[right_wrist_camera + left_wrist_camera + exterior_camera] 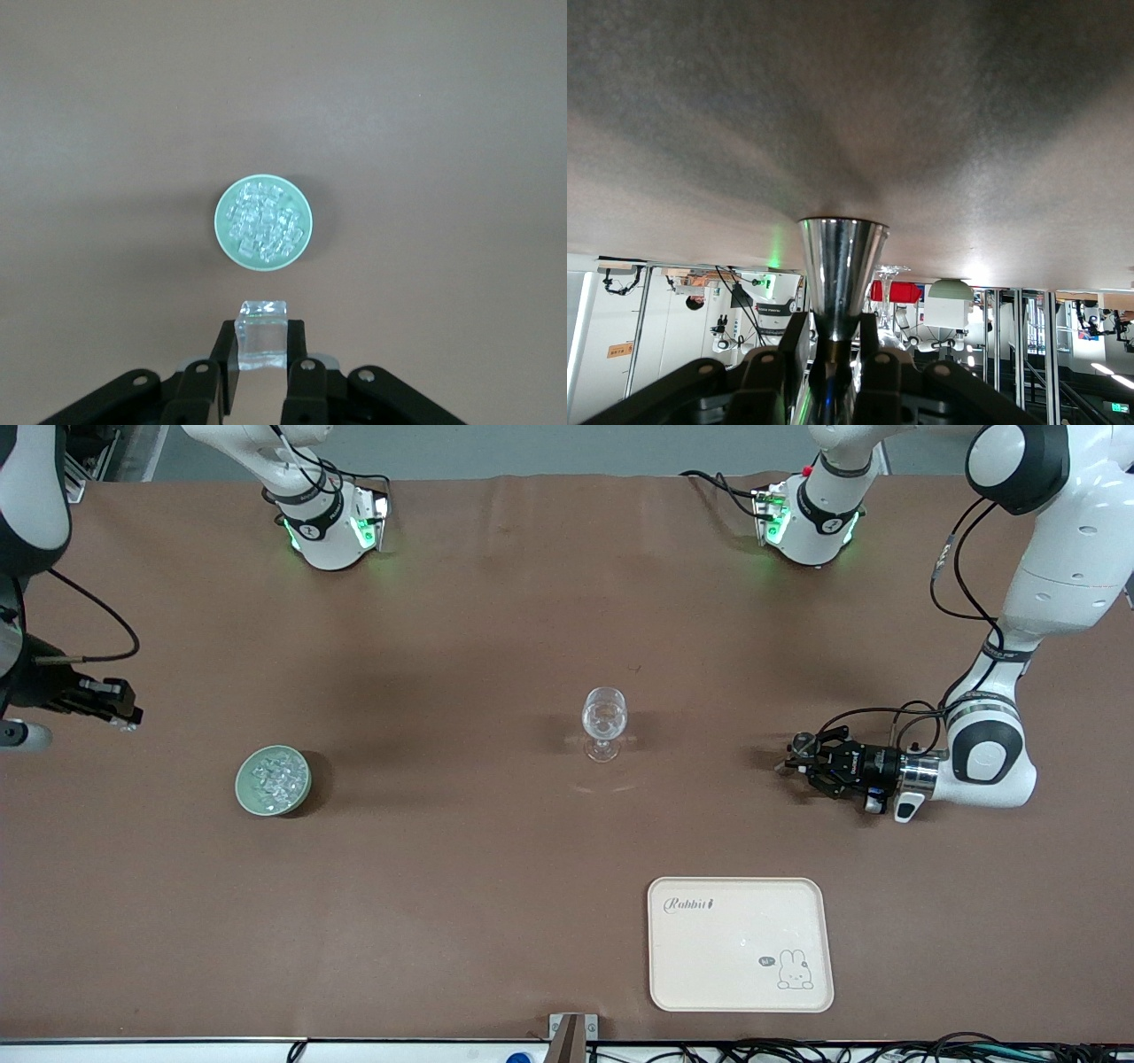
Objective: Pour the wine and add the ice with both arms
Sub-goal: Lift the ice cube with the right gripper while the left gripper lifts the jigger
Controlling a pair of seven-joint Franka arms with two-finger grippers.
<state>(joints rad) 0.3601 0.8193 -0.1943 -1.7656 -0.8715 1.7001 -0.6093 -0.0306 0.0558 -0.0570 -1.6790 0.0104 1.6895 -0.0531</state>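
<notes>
The right gripper (262, 376) is clamping one clear ice cube (263, 333) above the pale green round bowl (273, 780) of ice. The left gripper (800, 760) is squeezing a shiny metal jigger (841, 274), its long axis standing upright, off to one side of the clear stemmed glass (603, 724) mid-table.

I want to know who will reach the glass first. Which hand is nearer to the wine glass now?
Left. The left hand, low by the table, lies beside the wine glass toward the left arm's end. The right hand is up past the ice bowl.
</notes>
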